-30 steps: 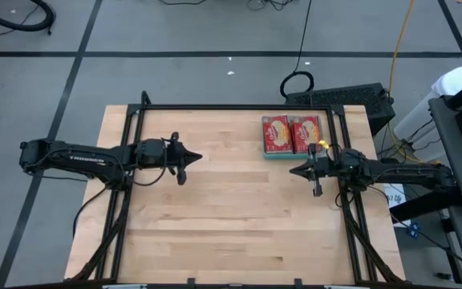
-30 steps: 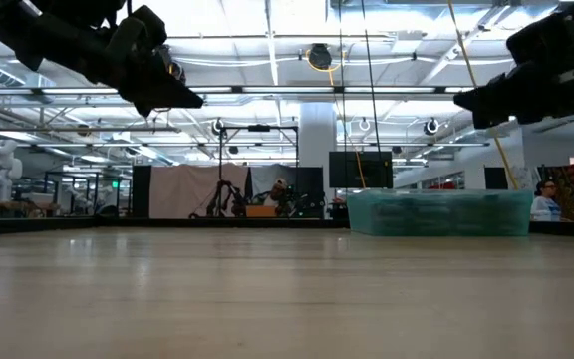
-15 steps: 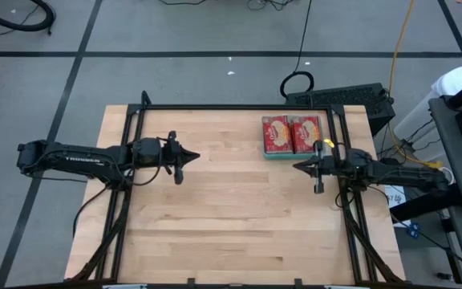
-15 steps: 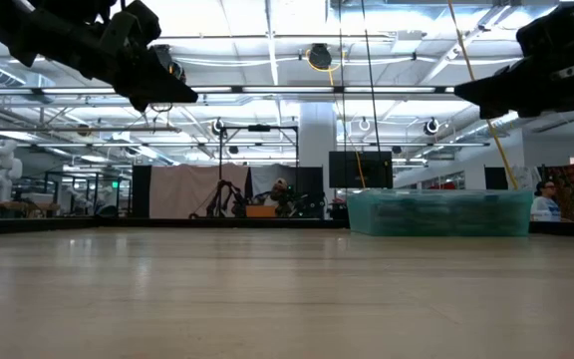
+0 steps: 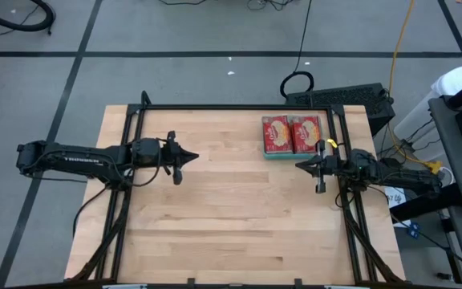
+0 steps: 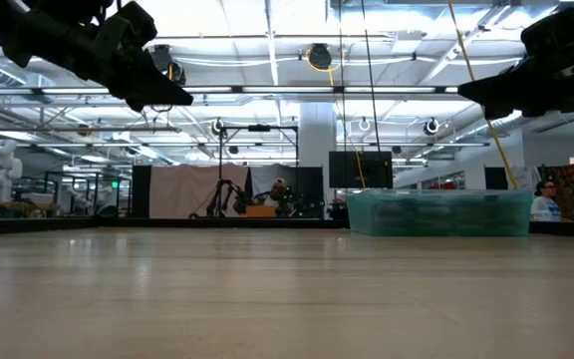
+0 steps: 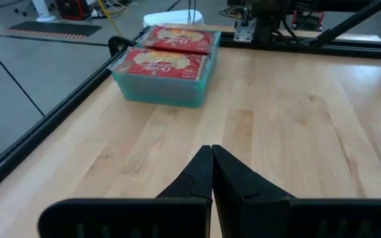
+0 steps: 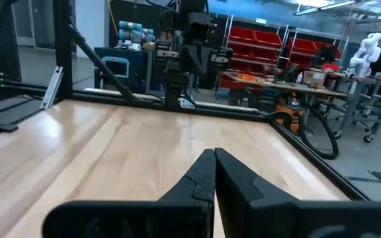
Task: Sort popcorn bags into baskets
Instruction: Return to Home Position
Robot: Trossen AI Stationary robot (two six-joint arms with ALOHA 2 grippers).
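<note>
- Both arms are up off the bench. The left gripper hangs over the left-middle of the boards, fingers pinched together on nothing, and its wrist view shows the same sealed tips.
- The right gripper is closed and empty as well, tips meeting in its own wrist view. It hovers just beside the near edge of the teal basket, and that's the spot to watch.
- The popcorn bags lie in two red stacks side by side in that basket, at the far right of the bench. I can't see a loose packet anywhere on the boards from above.
- First risk: the right arm dips or swings toward the basket as it folds home. A clip on that low wall would likely skid the light tray along the wood or knock it askew.
- Second risk: from the left wrist view the top bags look about level with the rim, maybe a touch proud of it. A jolt could slide a slick packet off the stack and over the side, undoing finished work.
- From table height both grippers ride above the basket, so contact looks unlikely unless one drops.
- The left arm is well apart from everything, so I judge it low risk.
</note>
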